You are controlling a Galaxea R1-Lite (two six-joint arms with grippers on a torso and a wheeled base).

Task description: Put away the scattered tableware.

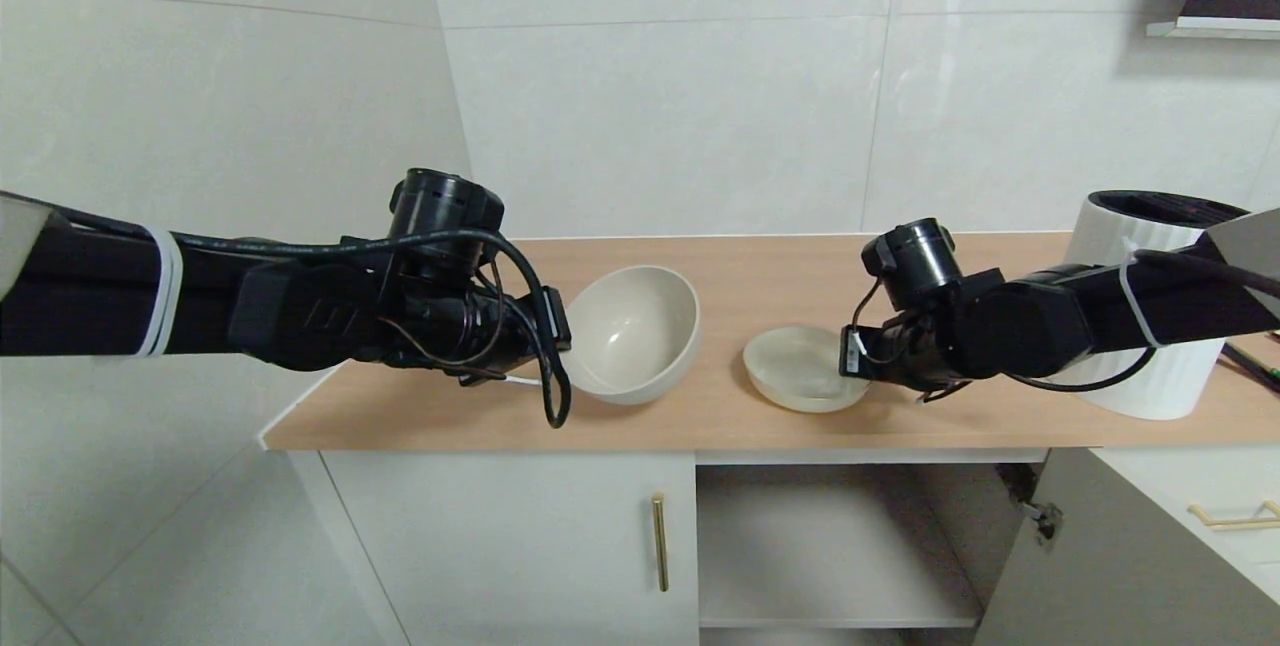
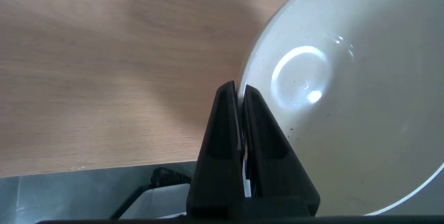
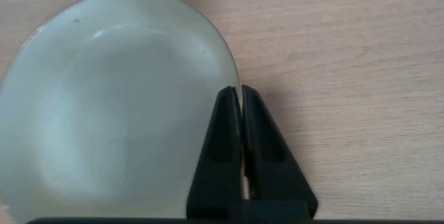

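A deep cream bowl (image 1: 635,331) is tilted up off the wooden counter (image 1: 740,276), its opening facing the left. My left gripper (image 1: 558,321) is shut on its left rim; in the left wrist view the fingers (image 2: 239,113) pinch the bowl (image 2: 354,92) at its edge. A shallow pale dish (image 1: 795,368) sits to the right of the bowl. My right gripper (image 1: 850,356) is shut on its right rim, and the right wrist view shows the fingers (image 3: 241,113) clamped on the edge of the dish (image 3: 111,106).
A tall white ribbed container (image 1: 1155,306) stands at the counter's right end behind my right arm. Below the counter an open cabinet (image 1: 830,546) shows a bare shelf, with its door (image 1: 1110,566) swung open to the right. A closed door with a brass handle (image 1: 659,541) is to its left.
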